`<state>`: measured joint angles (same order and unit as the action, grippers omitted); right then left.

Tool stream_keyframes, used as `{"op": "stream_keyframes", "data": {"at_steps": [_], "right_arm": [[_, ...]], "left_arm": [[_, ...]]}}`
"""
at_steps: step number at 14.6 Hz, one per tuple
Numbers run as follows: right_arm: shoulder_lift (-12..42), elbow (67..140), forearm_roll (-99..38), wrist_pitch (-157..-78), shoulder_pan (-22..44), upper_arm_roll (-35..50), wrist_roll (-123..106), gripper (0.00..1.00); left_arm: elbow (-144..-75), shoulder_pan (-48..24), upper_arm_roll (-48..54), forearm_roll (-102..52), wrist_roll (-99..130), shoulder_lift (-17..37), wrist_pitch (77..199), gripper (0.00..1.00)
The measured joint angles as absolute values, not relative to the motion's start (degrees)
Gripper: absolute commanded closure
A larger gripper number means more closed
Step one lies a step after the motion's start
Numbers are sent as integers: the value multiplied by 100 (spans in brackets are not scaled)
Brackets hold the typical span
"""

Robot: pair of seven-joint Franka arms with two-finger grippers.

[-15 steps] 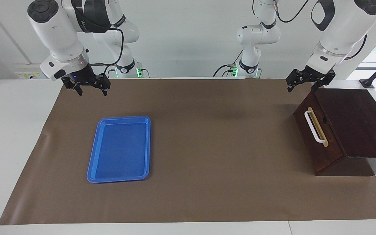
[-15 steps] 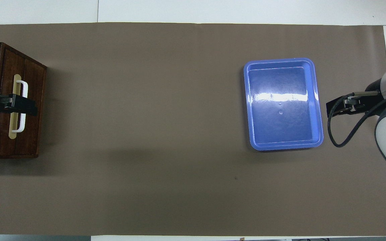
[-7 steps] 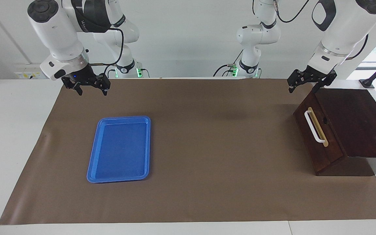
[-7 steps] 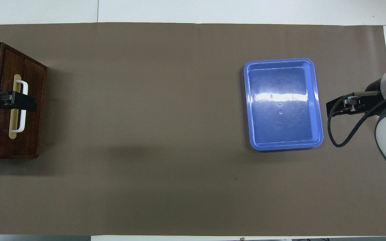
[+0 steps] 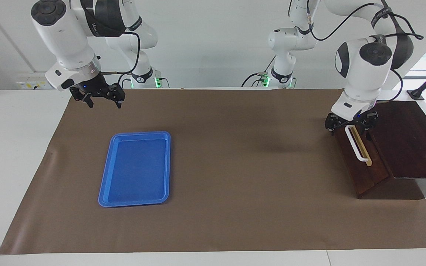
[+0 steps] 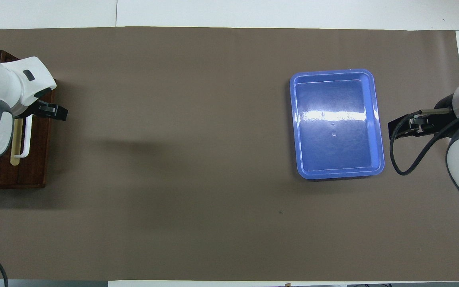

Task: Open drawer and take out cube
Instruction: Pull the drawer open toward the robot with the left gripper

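The dark brown drawer point(image 5: 364, 173) stands shut at the left arm's end of the table, and it also shows in the overhead view point(image 6: 34, 167). Its white bar handle point(image 5: 356, 147) lies on a tan strip. My left gripper point(image 5: 349, 125) is still high above the drawer's front, open, with its fingers above the handle, not yet around it; it also shows in the overhead view point(image 6: 50, 111). My right gripper point(image 5: 102, 100) waits open in the air near the table's edge by the robots. The yellow cube is out of view.
A flat blue tray point(image 5: 136, 168) lies toward the right arm's end of the brown mat point(image 5: 235, 166). It also shows in the overhead view point(image 6: 336, 123), beside my right gripper point(image 6: 397, 129).
My left arm has come down from higher above the drawer's front, but is still above the handle. The right arm has not moved.
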<state>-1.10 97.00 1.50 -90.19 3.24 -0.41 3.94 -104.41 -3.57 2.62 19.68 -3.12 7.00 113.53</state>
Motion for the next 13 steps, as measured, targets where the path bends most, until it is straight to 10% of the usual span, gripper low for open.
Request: {"op": "stream_keyframes", "data": {"at_steps": [13], "right_arm": [[-110, 9716, 149, -9038, 185, 3, 394, 0]], "left_arm": [[-11378, -37, 210, 3046, -335, 897, 12680, 0]]}}
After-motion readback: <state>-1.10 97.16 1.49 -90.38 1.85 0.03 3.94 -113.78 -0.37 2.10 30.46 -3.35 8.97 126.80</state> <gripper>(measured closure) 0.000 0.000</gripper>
